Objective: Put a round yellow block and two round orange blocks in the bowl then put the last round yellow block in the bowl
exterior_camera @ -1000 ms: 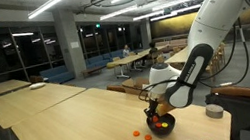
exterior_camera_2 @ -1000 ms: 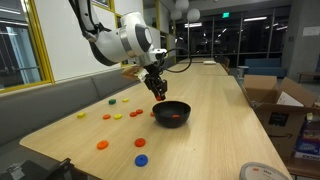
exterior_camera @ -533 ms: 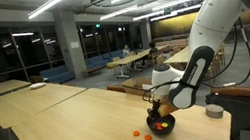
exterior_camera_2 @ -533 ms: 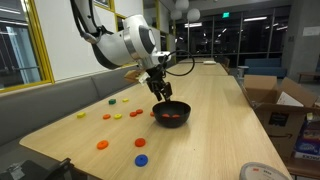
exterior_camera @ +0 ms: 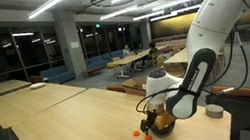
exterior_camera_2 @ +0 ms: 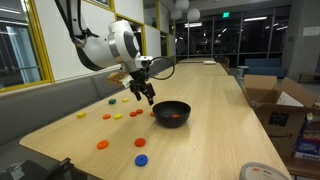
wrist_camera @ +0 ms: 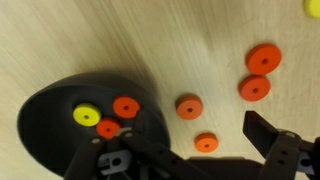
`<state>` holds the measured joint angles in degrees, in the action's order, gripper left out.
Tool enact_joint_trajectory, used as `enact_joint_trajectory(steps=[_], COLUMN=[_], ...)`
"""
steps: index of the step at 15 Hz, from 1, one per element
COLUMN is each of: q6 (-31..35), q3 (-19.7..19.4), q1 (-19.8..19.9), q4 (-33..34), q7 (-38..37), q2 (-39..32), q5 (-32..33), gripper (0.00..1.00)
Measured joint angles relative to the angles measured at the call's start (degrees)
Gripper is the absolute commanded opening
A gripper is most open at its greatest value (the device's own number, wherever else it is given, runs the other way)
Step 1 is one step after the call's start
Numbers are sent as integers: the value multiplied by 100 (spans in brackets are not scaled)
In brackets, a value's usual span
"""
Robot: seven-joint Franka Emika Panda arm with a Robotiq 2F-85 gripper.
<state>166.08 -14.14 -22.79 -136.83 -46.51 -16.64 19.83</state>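
bowl (wrist_camera: 48,125) | holds yellow block (wrist_camera: 87,116), two orange blocks (wrist_camera: 126,106) | orange pieces (wrist_camera: 189,106) alongside

Open office common area at night.
Long wooden tables (exterior_camera: 9,102), ceiling strip lights (exterior_camera: 46,5), dark glass walls (exterior_camera: 22,56), cardboard boxes (exterior_camera_2: 272,100).

Yellow block (wrist_camera: 87,116), two orange blocks (wrist_camera: 126,106) in bowl (wrist_camera: 45,122)
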Motion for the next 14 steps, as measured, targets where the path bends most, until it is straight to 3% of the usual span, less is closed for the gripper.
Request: enact_joint_trajectory(steps=[7,14], q6=[-400,-833], q3=[1450,1931], q1=[392,658], q4=[95,508], q7=[1296,2388], q2=[-132,-620], q5=[-1137,-1921], gripper=[100,100])
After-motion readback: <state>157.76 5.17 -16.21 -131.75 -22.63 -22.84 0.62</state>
